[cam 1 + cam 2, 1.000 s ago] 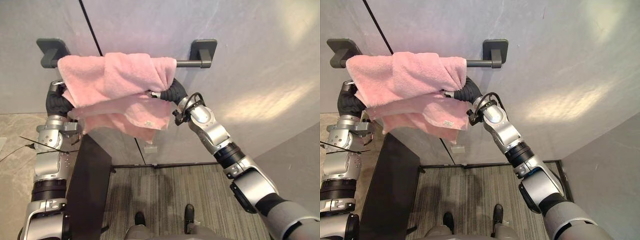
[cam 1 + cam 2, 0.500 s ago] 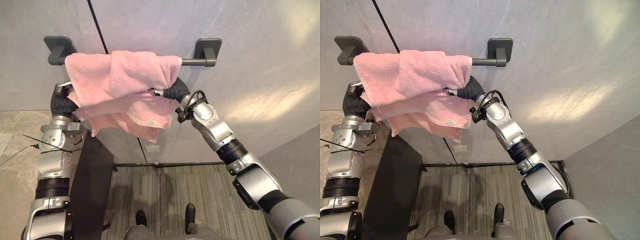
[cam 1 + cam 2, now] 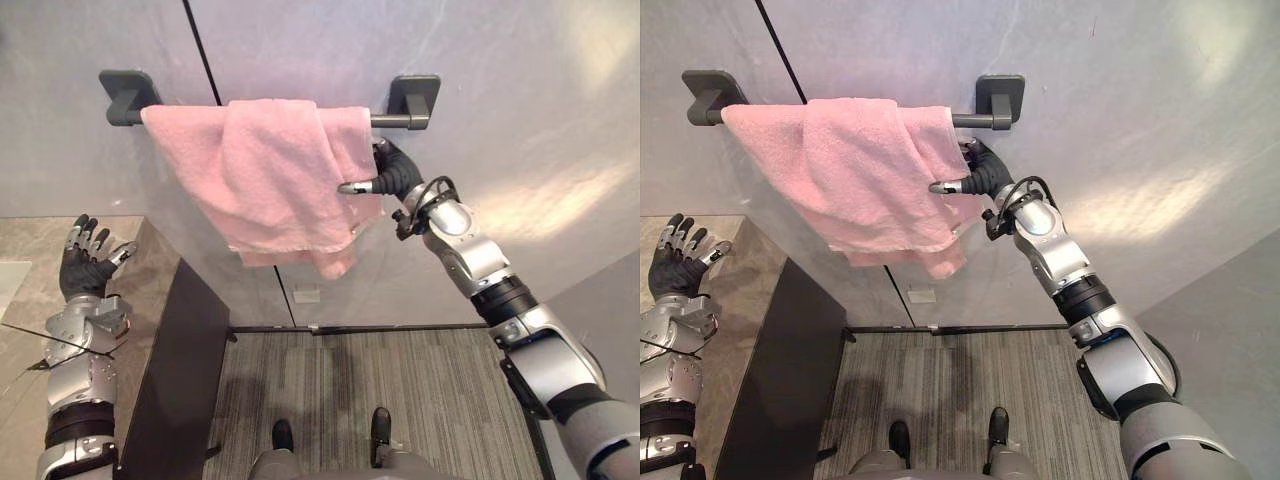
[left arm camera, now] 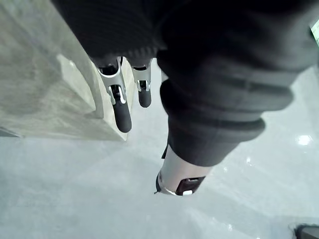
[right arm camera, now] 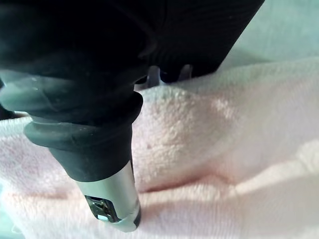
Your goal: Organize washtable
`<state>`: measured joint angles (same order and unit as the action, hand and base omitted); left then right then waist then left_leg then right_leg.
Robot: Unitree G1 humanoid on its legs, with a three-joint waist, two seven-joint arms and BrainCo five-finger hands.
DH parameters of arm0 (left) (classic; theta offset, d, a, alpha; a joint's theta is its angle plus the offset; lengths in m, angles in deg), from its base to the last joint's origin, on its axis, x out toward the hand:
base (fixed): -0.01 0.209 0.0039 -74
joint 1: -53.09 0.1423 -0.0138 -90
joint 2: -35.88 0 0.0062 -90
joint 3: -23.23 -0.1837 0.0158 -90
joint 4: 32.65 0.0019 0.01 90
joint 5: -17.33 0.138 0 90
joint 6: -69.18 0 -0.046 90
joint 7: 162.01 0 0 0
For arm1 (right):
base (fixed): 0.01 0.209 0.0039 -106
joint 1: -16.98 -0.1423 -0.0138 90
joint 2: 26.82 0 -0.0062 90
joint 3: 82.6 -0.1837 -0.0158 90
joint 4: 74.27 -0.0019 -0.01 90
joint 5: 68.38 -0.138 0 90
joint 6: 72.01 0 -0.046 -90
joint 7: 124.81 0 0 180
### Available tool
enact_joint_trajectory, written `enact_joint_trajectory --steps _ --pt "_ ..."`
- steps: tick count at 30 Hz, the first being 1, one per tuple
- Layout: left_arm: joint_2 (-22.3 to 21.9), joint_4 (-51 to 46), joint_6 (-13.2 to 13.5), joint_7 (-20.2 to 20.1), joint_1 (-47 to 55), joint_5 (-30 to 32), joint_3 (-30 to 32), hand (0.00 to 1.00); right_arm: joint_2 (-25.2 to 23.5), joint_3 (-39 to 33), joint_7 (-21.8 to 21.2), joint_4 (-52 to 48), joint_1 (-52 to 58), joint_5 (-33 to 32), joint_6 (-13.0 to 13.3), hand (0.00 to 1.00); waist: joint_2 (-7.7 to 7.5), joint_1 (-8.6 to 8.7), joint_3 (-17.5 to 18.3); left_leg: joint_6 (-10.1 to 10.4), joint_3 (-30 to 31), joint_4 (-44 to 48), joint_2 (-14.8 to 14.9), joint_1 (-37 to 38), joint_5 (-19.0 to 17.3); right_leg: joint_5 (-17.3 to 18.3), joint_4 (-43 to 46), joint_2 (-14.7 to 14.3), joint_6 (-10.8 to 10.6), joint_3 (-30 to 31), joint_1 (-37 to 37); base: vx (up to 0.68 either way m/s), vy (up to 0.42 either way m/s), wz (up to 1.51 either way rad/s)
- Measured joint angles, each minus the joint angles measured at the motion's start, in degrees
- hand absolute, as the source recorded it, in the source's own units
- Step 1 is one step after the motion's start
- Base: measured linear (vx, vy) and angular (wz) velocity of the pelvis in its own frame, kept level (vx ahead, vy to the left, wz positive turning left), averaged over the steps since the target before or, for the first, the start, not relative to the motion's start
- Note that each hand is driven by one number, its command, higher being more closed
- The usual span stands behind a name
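Up on the shiny grey wall (image 3: 520, 120), a soft pink towel (image 3: 280, 175) hangs over a dark grey metal bar (image 3: 395, 121). The towel is bunched up and hangs down in folds, with one corner lower than the rest. The right hand (image 3: 390, 175) is up at the right edge of the towel, just under the bar, and it touches the cloth. From the head views I cannot tell if it is holding the towel or only touching it. The left hand (image 3: 82, 268) is far from the towel, low on the left side. It is open and spread wide, with nothing in it. It hovers over a tan stone counter top (image 3: 25, 300). A flat black panel (image 3: 175, 380) stands beside the counter, and a grey striped carpet (image 3: 400, 370) lies below.

By the left wrist, the left hand's straight fingers (image 4: 122, 112) point past the tan stone toward the grey wall, and they hold nothing.

By the right wrist, the right hand rests against the fluffy pink towel (image 5: 224, 134). The cloth hides part of the hand, so I cannot tell its grip.
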<state>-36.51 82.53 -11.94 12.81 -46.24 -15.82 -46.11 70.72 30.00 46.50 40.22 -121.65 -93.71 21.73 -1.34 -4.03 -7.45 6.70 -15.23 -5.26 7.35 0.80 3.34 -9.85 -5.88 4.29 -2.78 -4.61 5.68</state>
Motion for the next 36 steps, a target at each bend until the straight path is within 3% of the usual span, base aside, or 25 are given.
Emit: enact_joint_trajectory --steps 6,11,14,17,19,22,29,36 --pt "1.7 0.0 0.0 -1.0 0.6 0.0 -0.6 0.00 2.0 -0.6 0.0 -0.9 1.2 -0.1 0.0 0.00 0.54 0.21 0.0 0.0 -0.8 0.0 0.7 0.0 0.3 -0.4 0.0 -0.7 0.5 0.7 0.5 0.00 -0.004 -0.09" --pt "1.7 0.0 0.0 -0.9 0.6 0.0 -0.4 0.00 3.0 -5.6 0.0 -1.3 6.5 -1.2 -0.1 0.00 0.71 0.11 0.1 -0.1 -1.7 0.0 0.6 0.8 0.3 -0.5 0.0 -0.7 0.4 1.5 0.2 0.02 0.010 -0.08" --pt "2.5 -0.8 -0.1 -0.6 0.6 0.0 0.9 0.00 4.5 -12.0 0.4 -3.1 11.9 -1.1 -0.4 0.00 0.72 0.14 0.1 0.0 -1.7 0.0 0.6 1.1 0.3 -0.5 -0.1 -0.6 0.4 1.4 -0.1 0.00 0.000 0.00" --pt "3.5 -4.4 -0.1 0.8 0.6 0.0 5.1 0.00 5.6 -22.7 3.6 -2.8 16.8 -1.2 -1.3 0.00 0.82 0.20 0.2 -0.1 -1.4 0.0 0.5 1.1 0.3 -0.5 -0.1 -0.5 0.4 1.2 -0.2 0.00 0.004 0.03" --pt "4.8 -5.8 0.5 2.4 0.6 -0.1 8.0 0.00 9.1 -29.0 6.3 -2.7 20.0 -1.1 -2.4 0.00 1.58 0.35 1.0 -0.1 -0.8 0.0 0.4 1.1 0.3 -0.4 -0.1 -0.4 0.3 0.5 -0.5 0.01 0.006 0.10" --pt "6.1 -6.8 0.7 3.1 0.8 0.0 10.0 0.00 11.7 -32.8 7.8 -2.7 21.7 -1.0 -2.5 0.00 2.45 1.17 2.0 -0.1 -0.4 0.0 0.5 1.4 0.3 -0.4 -0.1 -0.4 0.3 0.0 -1.1 0.01 0.002 0.07" --pt "7.6 -7.2 1.5 2.9 0.9 0.0 10.4 0.00 13.0 -33.9 9.5 -2.7 23.6 -1.1 -2.5 0.00 2.62 2.90 3.9 0.2 1.0 0.0 0.5 2.0 0.1 0.6 -0.2 -0.2 0.4 -1.4 -2.4 -0.02 0.000 0.08" --pt "7.6 -7.3 1.5 2.9 1.2 0.1 10.4 0.00 13.0 -34.4 9.8 -4.7 24.2 -1.1 -2.5 0.00 2.55 3.12 5.2 0.3 1.1 0.0 0.7 2.1 0.1 0.6 -0.2 -0.3 0.5 -1.5 -2.4 0.00 -0.001 0.02"
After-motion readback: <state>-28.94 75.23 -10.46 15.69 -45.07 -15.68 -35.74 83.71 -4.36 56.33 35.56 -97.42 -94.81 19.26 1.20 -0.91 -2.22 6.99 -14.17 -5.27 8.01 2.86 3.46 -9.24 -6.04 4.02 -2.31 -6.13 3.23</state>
